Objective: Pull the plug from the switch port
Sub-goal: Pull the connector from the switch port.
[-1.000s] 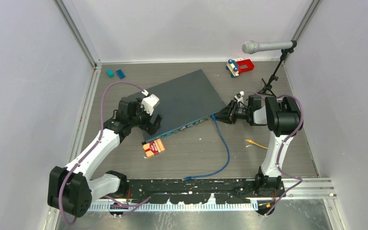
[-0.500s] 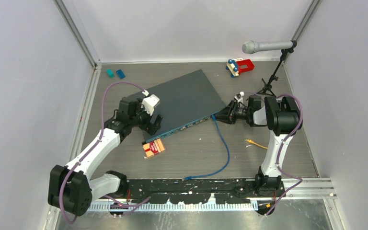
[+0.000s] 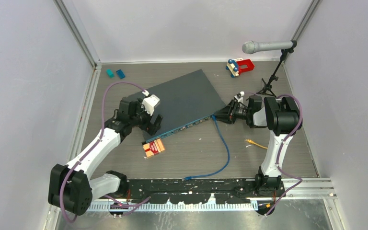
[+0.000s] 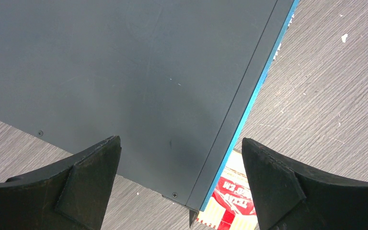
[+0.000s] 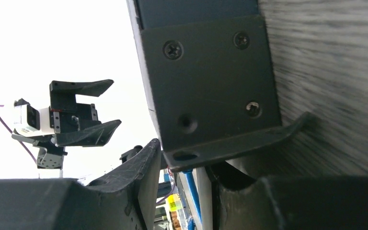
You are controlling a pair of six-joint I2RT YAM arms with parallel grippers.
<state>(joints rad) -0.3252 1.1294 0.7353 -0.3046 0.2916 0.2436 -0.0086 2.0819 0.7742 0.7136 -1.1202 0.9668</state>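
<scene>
The switch lies flat on the table, a little left of the middle. Its long axis runs slantwise, from near-left to far-right. The teal front edge faces the near side, turned somewhat to the right. The plug sits in a port at the right end of that edge. Its blue cable trails toward the near edge and curls left to a free end.

The right gripper lies low at the switch's right front corner, pointing left along the front edge, just beside the plug. In the right wrist view its fingers stand narrow with a gap. The lip of the switch's mounting ear and a strip of blue cable show in that gap. Whether the jaws pinch anything I cannot tell.

The left gripper is at the opposite, near-left corner, jaws spread wide. Both fingers are over the switch's top, near its left end. Whether it touches the switch I cannot tell.

A red-and-cream pack lies just in front of that corner. A yellow cable end lies to the right, well apart. At the far side are a red toy, a teal block, a blue block and a microphone on a stand
</scene>
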